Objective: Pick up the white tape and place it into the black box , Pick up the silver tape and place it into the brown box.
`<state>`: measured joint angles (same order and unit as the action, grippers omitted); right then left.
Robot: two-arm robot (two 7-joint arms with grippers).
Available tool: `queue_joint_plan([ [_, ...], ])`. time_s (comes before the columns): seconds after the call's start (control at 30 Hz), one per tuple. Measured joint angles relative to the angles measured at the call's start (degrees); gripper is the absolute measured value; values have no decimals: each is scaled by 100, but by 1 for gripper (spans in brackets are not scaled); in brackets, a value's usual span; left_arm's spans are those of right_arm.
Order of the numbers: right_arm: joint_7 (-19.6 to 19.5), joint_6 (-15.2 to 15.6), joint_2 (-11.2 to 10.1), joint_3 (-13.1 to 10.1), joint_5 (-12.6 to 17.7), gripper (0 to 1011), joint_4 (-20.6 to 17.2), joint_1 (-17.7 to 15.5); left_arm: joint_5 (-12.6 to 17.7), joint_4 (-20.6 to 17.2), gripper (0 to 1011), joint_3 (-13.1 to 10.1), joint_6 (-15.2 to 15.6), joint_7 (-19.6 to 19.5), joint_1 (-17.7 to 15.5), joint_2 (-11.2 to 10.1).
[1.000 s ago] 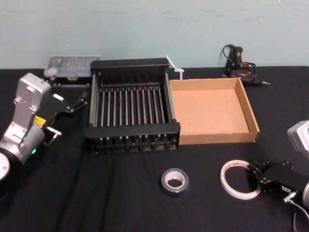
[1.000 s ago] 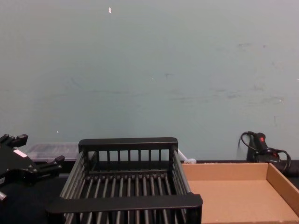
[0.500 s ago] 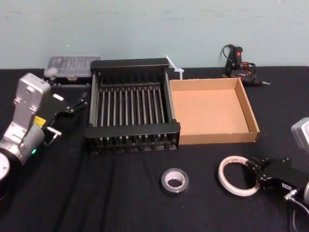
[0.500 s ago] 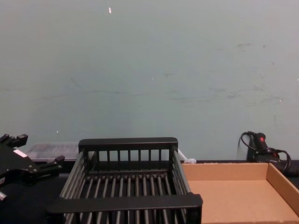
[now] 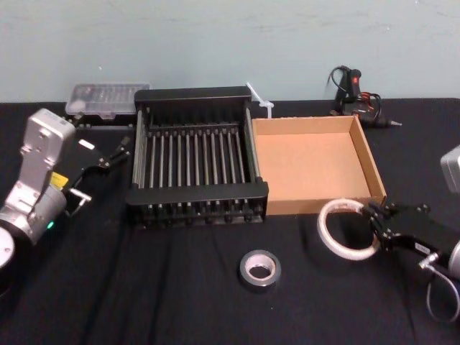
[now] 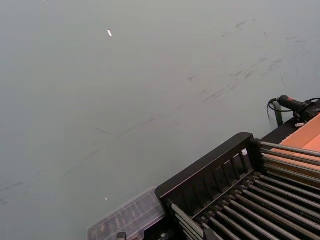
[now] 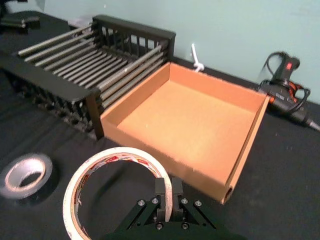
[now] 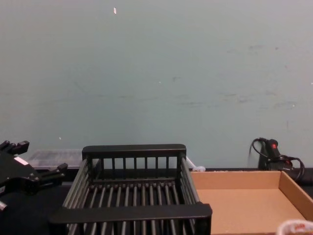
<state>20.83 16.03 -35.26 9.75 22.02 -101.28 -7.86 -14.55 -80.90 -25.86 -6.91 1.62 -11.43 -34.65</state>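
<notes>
Right gripper, head view: fingers are clamped on the rim of the white tape, which has risen off the table since a second ago and moved toward the brown box. The first pick is therefore done; carriage left to the black box remains. The silver tape lies untouched on the cloth. Left gripper is parked beside the black box; its fingers are open.

Right wrist view: both fingers pinch the tape wall; red print shows on the inner core.

Chest view: only the ring's top edge enters at the lower right; the rest is cut off.
</notes>
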Motion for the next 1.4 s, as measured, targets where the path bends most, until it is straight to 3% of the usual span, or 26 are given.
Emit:
queue_joint_plan([
  [0.47,-79,-54,356,418,-277,85,514,934,0,0,1001,0,0,0,0,0],
  [0.97,268,-166,822,1038,-531,85,1325,2149,0,0,1001,0,0,0,0,0],
  [1.4,554,-234,1161,1538,-710,85,1941,2931,0,0,1001,0,0,0,0,0],
])
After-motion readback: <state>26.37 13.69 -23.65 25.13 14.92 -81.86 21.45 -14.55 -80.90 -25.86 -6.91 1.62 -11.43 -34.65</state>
